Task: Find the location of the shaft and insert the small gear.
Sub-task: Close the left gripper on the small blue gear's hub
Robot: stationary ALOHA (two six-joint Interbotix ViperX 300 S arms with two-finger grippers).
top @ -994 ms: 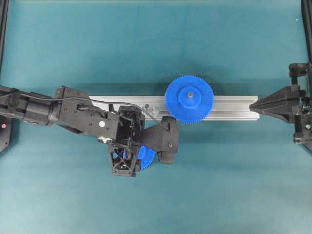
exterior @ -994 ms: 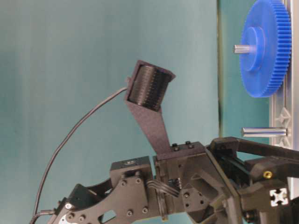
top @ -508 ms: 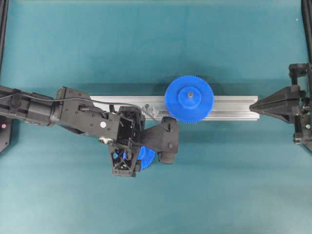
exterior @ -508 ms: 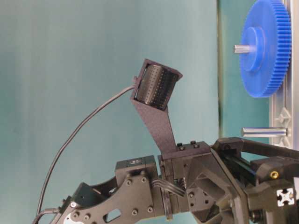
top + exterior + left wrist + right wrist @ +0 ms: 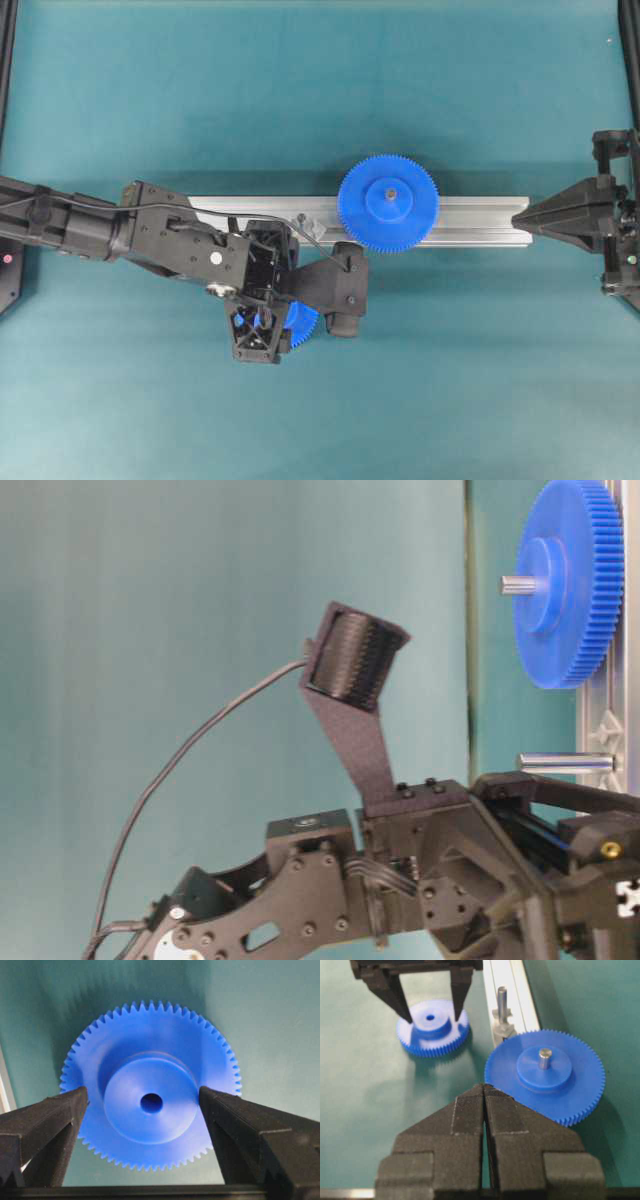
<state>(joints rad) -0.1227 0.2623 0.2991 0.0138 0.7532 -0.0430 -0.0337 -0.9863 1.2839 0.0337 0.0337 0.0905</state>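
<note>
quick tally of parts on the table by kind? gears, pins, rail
Blue gears: 2, the small gear lying on the mat and the large gear mounted on a pin
Metal pins: 2, the one through the large gear and the bare shaft
Aluminium rail: 1
Total: 5

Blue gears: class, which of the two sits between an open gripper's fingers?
The small gear, lying flat on the mat between the left gripper's fingers; the larger gear sits on a pin on the rail.
</note>
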